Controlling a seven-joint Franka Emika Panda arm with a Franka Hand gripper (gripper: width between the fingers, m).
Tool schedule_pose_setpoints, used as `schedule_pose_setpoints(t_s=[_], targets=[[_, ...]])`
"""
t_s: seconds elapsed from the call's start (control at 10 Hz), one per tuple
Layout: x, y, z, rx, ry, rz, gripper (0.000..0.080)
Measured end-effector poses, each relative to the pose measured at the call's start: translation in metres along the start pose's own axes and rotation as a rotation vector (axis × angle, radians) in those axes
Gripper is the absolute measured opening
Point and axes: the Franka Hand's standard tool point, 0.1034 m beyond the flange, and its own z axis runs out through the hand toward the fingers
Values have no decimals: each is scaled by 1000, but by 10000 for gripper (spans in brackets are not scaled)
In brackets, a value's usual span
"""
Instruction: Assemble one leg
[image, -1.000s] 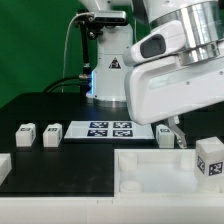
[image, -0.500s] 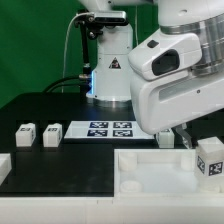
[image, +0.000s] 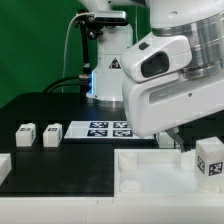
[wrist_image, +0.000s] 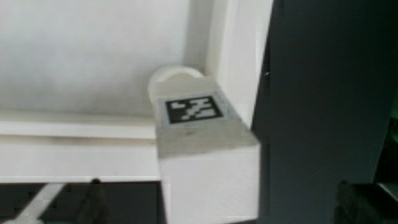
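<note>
**Gripper (image: 181, 142) low at the tray's far wall, fingers spread wide and pinching nothing.**

The tray (image: 150, 172) lies at the near edge of the table (image: 50, 105). A tagged second leg (image: 208, 160) stands at the tray's end on the exterior view's right; whether it is inside the walls or just behind them cannot be told. In the wrist view the leg (wrist_image: 192, 125) stands upright, tag on its side face, at the tray's corner; contact between them cannot be judged. The arm housing (image: 175, 85) hides most of the fingers in the exterior view. Two further legs (image: 25, 133) (image: 52, 133) stand well apart from the tray, on the exterior view's left of the marker board (image: 105, 128). A white part (image: 3, 165) is cut off by the frame edge.
</note>
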Motion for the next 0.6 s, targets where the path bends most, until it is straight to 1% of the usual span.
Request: schedule_pose_setpoints(t_s=[0.2, 0.5, 0.6], targets=[[1, 7, 9, -4, 22, 10, 649], [0, 6, 16, -4, 29, 3, 649], [0, 6, 16, -4, 29, 19, 649]])
